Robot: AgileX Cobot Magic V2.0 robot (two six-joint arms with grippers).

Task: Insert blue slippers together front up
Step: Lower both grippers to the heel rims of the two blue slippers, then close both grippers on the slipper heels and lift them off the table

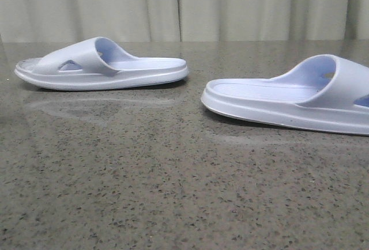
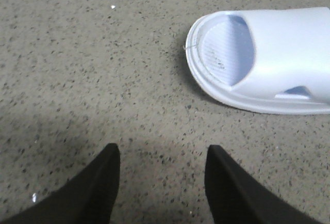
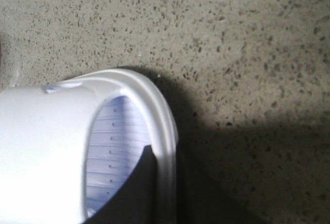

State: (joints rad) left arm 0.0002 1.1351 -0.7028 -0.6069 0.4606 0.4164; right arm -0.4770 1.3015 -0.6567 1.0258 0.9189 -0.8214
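Two pale lavender-blue slippers lie sole down on the speckled table. The left slipper (image 1: 101,65) has its toe pointing left; its toe end shows in the left wrist view (image 2: 268,64). My left gripper (image 2: 162,149) is open and empty above bare table, short of that toe. The right slipper (image 1: 288,97) has its toe running out of the front view at the right. In the right wrist view its toe end (image 3: 46,152) fills the near left. My right gripper (image 3: 162,154) grips its rim: one dark finger (image 3: 139,188) lies on the ribbed footbed, the other is lost in shadow outside the rim.
The table (image 1: 173,175) is grey-brown speckled stone with a pale curtain (image 1: 184,5) behind its far edge. Neither arm shows in the front view. A stretch of bare table lies between the two slippers.
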